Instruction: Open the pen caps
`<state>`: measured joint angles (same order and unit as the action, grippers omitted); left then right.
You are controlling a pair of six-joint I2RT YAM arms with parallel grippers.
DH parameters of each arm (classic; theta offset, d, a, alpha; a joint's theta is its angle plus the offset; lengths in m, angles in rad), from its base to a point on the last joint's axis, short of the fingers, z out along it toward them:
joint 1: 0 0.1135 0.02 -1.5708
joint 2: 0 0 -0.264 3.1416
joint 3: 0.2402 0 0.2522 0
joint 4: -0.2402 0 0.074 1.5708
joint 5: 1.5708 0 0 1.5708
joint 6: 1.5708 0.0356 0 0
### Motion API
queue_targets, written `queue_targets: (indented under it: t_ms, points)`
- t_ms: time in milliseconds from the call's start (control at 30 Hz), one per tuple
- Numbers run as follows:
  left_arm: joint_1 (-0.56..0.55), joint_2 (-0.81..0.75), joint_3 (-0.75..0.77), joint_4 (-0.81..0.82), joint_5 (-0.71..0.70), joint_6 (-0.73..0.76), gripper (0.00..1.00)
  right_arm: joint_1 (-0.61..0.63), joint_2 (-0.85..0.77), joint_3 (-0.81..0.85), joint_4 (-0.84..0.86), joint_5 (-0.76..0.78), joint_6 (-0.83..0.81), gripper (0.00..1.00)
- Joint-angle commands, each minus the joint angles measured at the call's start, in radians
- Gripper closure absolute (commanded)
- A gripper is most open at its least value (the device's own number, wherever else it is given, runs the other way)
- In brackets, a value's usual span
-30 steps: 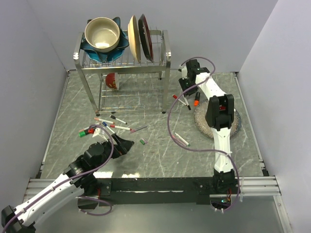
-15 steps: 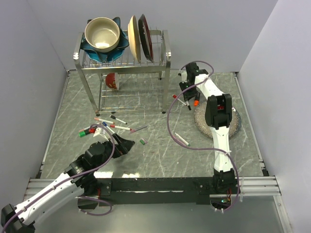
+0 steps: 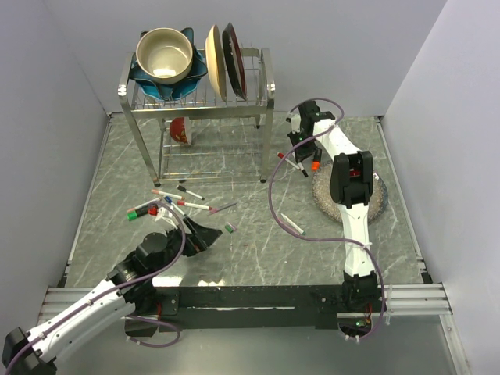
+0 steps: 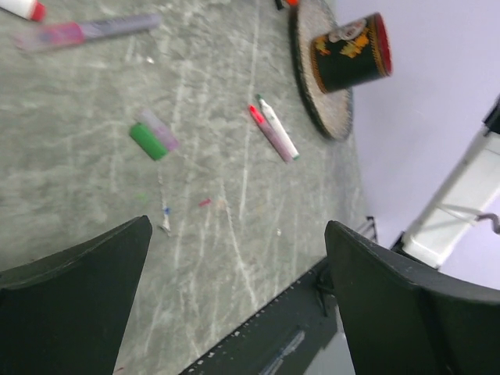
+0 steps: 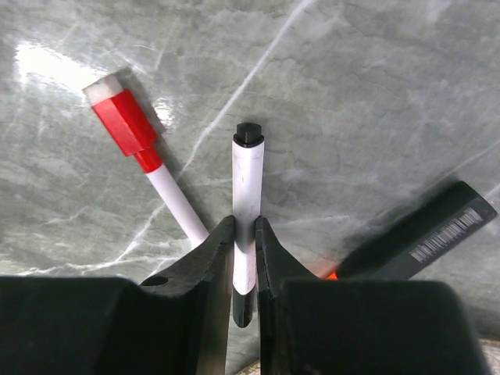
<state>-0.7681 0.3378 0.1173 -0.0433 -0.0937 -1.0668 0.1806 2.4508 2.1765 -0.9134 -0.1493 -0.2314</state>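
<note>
My right gripper point(image 5: 244, 228) is shut on a white pen point(image 5: 248, 176) with a black end, low over the table; in the top view it point(image 3: 301, 158) is at the back right. A red-capped white pen point(image 5: 125, 123) lies just left of it. A black barrel with a barcode point(image 5: 426, 232) and an orange bit point(image 5: 332, 273) lie to the right. My left gripper point(image 3: 205, 234) is open and empty above the table point(image 4: 238, 258). A green cap point(image 4: 146, 141), a pink and white pen point(image 4: 273, 133) and a purple pen point(image 4: 86, 31) lie beyond it. Several pens point(image 3: 168, 201) lie in a pile to the left.
A dish rack point(image 3: 195, 101) with bowls and plates stands at the back. A woven mat point(image 3: 379, 195) lies on the right, partly under my right arm, with a black cup point(image 4: 348, 51) on it. A white pen point(image 3: 291, 224) lies mid-table.
My right wrist has dropped slightly and its gripper has closed on the pen at the back right. My left arm has moved slightly to the right.
</note>
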Motion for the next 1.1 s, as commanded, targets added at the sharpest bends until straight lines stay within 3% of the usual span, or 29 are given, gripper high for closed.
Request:
queue_targets:
  t_ms: [0, 133, 300, 400, 567, 700, 800, 900, 1067]
  points:
    - [0.004, -0.003, -0.031, 0.154, 0.089, -0.050, 0.01, -0.006, -0.131, -0.022, 0.022, -0.062, 0.020, 0.99]
    - [0.004, 0.000, -0.071, 0.314, 0.169, -0.085, 0.00, -0.006, -0.246, -0.107, 0.080, -0.078, 0.038, 1.00]
    - [0.003, 0.003, -0.076, 0.347, 0.209, -0.090, 0.01, -0.004, -0.436, -0.272, 0.183, -0.088, 0.064, 1.00]
    - [0.003, 0.001, -0.093, 0.397, 0.226, -0.111, 0.01, -0.006, -0.589, -0.432, 0.255, -0.168, 0.098, 1.00]
    - [-0.005, 0.056, -0.090, 0.526, 0.267, -0.127, 0.01, -0.019, -0.899, -0.781, 0.457, -0.469, 0.262, 1.00]
    - [-0.039, 0.211, -0.022, 0.640, 0.261, -0.098, 0.00, -0.052, -1.253, -1.204, 0.855, -0.648, 0.489, 1.00]
    - [-0.114, 0.358, 0.060, 0.687, 0.192, -0.050, 0.01, -0.075, -1.471, -1.463, 1.156, -0.690, 0.679, 1.00]
    - [-0.195, 0.530, 0.155, 0.752, 0.128, -0.006, 0.01, -0.102, -1.623, -1.650, 1.353, -0.690, 0.864, 1.00]
    - [-0.257, 0.771, 0.348, 0.797, 0.100, 0.063, 0.08, -0.130, -1.652, -1.687, 1.357, -0.705, 0.937, 1.00]
